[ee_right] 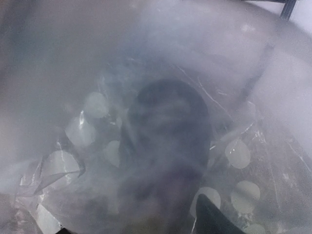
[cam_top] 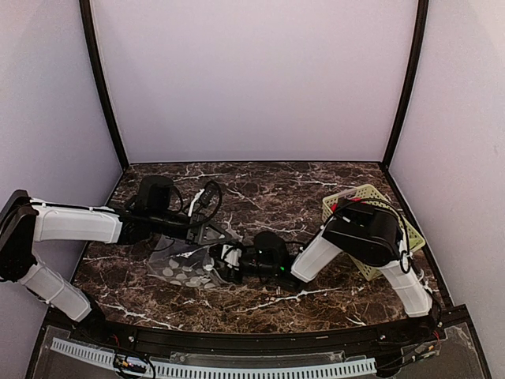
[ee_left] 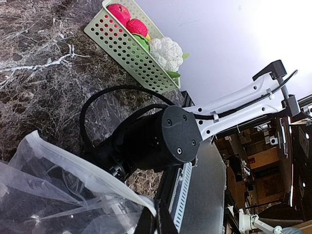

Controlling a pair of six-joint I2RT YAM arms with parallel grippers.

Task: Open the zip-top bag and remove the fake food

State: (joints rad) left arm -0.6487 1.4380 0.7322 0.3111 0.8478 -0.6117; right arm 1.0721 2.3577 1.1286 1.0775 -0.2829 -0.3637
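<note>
Dotted zip-top bag (cam_top: 183,267) pinched by left end effector (ee_left: 155,220), cauliflower (ee_left: 165,52) in basket (ee_left: 124,52)

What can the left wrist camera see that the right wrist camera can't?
Only the left wrist view shows the light-green basket holding the cauliflower and two red fruits, plus the right arm and the marble table. Only the right wrist view shows a blurry dark rounded piece among pale dots, seen from very close. Both show the clear zip-top bag.
</note>
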